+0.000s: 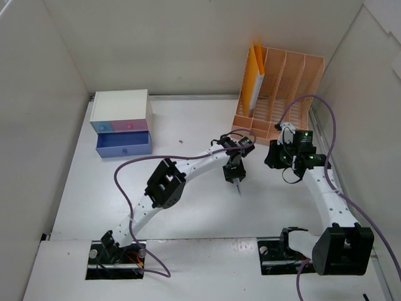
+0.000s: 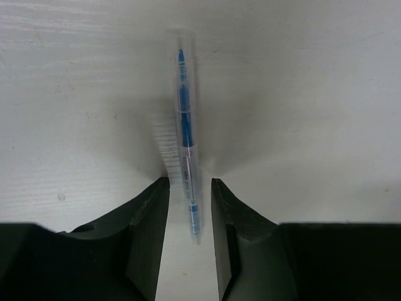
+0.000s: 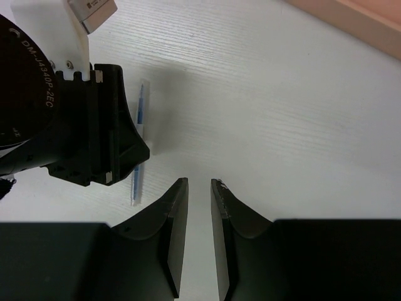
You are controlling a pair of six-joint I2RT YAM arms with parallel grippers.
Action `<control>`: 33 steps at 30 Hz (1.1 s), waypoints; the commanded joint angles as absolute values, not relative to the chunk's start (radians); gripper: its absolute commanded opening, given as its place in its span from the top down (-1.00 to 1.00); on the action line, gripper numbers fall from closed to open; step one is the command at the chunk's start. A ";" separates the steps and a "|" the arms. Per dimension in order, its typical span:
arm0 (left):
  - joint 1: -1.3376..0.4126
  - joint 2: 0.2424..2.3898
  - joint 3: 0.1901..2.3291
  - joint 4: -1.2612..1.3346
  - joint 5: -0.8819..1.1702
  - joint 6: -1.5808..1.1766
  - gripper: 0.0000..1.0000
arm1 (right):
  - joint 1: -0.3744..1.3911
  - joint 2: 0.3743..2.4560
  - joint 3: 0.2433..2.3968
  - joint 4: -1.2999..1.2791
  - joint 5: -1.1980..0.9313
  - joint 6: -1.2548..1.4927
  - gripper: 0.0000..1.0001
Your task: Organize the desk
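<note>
The desk (image 1: 188,213) is a white tabletop between tall white wall panels. A clear pen with a blue core (image 2: 185,125) lies on it near the middle; it also shows in the top view (image 1: 239,186) and the right wrist view (image 3: 139,119). My left gripper (image 2: 190,185) is low over the desk (image 2: 301,94). It is open, with its jaws either side of the pen's near end and a gap on both sides. My right gripper (image 3: 199,183) is just right of the left one (image 1: 236,177). It is slightly open and empty over bare desk (image 3: 269,94).
A white drawer box (image 1: 122,113) stands at the back left, with its blue bottom drawer (image 1: 124,145) pulled out. A peach slotted file rack (image 1: 282,94) stands at the back right and holds a yellow folder (image 1: 254,78). Purple cables loop over both arms.
</note>
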State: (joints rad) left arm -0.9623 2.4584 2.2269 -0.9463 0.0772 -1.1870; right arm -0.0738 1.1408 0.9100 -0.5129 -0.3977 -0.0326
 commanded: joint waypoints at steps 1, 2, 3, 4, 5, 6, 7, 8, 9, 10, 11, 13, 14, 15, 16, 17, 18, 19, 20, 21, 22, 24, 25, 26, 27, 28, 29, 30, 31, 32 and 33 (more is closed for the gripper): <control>-0.973 2.431 2.252 -1.006 0.069 -1.189 0.42 | -0.086 1.101 0.911 -0.449 -0.417 -0.015 0.62; -0.973 2.431 2.249 -1.014 0.074 -1.183 0.45 | -0.087 1.095 0.910 -0.449 -0.420 -0.015 0.62; -0.973 2.434 2.241 -1.017 0.077 -1.177 0.50 | -0.089 1.094 0.908 -0.446 -0.420 -0.015 0.62; -0.973 2.437 2.235 -1.025 0.080 -1.164 0.51 | -0.094 1.092 0.907 -0.446 -0.420 -0.014 0.62; -0.973 2.441 2.230 -1.041 0.086 -1.157 0.52 | -0.094 1.088 0.908 -0.446 -0.420 -0.014 0.62; -0.973 2.442 2.212 -1.054 0.087 -1.144 0.53 | -0.095 1.083 0.905 -0.446 -0.422 -0.012 0.62; -0.973 2.441 2.195 -1.075 0.086 -1.125 0.54 | -0.097 1.081 0.905 -0.446 -0.423 -0.012 0.62; -0.973 2.434 2.175 -1.081 0.087 -1.118 0.54 | -0.098 1.075 0.904 -0.446 -0.428 -0.011 0.62; -0.973 2.430 2.130 -1.086 0.090 -1.114 0.55 | -0.100 1.074 0.902 -0.445 -0.428 -0.011 0.62; -0.960 2.425 2.109 -1.080 0.103 -1.106 0.55 | -0.100 1.071 0.899 -0.445 -0.431 -0.011 0.62; -0.960 2.415 2.097 -1.081 0.098 -1.095 0.55 | -0.101 1.071 0.900 -0.443 -0.431 -0.011 0.62; -0.951 2.405 2.079 -1.109 0.069 -1.077 0.54 | -0.103 1.068 0.899 -0.443 -0.436 -0.011 0.62; -0.951 2.399 2.057 -1.120 0.045 -1.060 0.54 | -0.103 1.069 0.899 -0.442 -0.439 -0.009 0.62; -0.951 2.396 2.036 -1.127 0.044 -1.057 0.54 | -0.103 1.066 0.897 -0.443 -0.439 -0.009 0.62; -0.942 2.387 2.008 -1.121 0.048 -1.052 0.55 | -0.103 1.065 0.897 -0.443 -0.440 -0.011 0.62; -0.933 2.358 1.929 -1.109 0.049 -1.051 0.59 | -0.103 1.063 0.894 -0.443 -0.440 -0.011 0.62; -0.933 2.336 1.881 -1.057 0.049 -1.051 0.62 | -0.101 1.060 0.896 -0.443 -0.439 -0.011 0.62; -0.921 2.312 1.828 -1.033 0.054 -1.051 0.64 | -0.103 1.058 0.896 -0.443 -0.443 -0.011 0.62; -0.920 2.272 1.740 -1.011 0.054 -1.054 0.69 | -0.104 1.058 0.894 -0.442 -0.448 -0.011 0.62; -0.905 2.255 1.705 -0.994 0.055 -1.052 0.72 | -0.104 1.060 0.894 -0.440 -0.449 -0.011 0.62; -0.890 2.231 1.654 -0.974 0.043 -1.049 0.74 | -0.104 1.061 0.893 -0.440 -0.452 -0.009 0.62; -0.876 2.217 1.625 -0.966 0.023 -1.017 0.82 | -0.103 1.063 0.894 -0.440 -0.456 -0.009 0.62; -0.876 2.209 1.617 -0.971 0.005 -1.005 0.87 | -0.103 1.068 0.894 -0.440 -0.460 -0.009 0.62; -0.867 2.207 1.611 -0.974 0.005 -0.990 1.00 | -0.103 1.069 0.896 -0.440 -0.462 -0.011 0.62; -0.856 2.204 1.609 -0.980 -0.030 -0.962 1.00 | -0.103 1.075 0.896 -0.440 -0.460 -0.011 0.62; -0.856 2.189 1.608 -0.988 -0.049 -0.951 1.00 | -0.104 1.078 0.897 -0.440 -0.462 -0.012 0.62; -0.847 2.178 1.594 -0.986 -0.057 -0.939 1.00 | -0.104 1.080 0.897 -0.440 -0.459 -0.014 0.62; -0.835 2.142 1.566 -0.974 -0.067 -0.924 1.00 | -0.103 1.081 0.899 -0.440 -0.460 -0.015 0.62; -0.834 2.119 1.549 -0.965 -0.067 -0.920 1.00 | -0.104 1.080 0.899 -0.440 -0.462 -0.017 0.62; -0.825 2.090 1.530 -0.951 -0.067 -0.917 1.00 | -0.103 1.080 0.899 -0.440 -0.466 -0.018 0.60; -0.807 2.057 1.510 -0.922 -0.069 -0.923 1.00 | -0.104 1.078 0.899 -0.440 -0.478 -0.021 0.52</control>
State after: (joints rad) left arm -0.8532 2.0979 1.5879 -0.9340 0.0757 -0.9779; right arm -0.0944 1.0851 0.8913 -0.5060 -0.4431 -0.0212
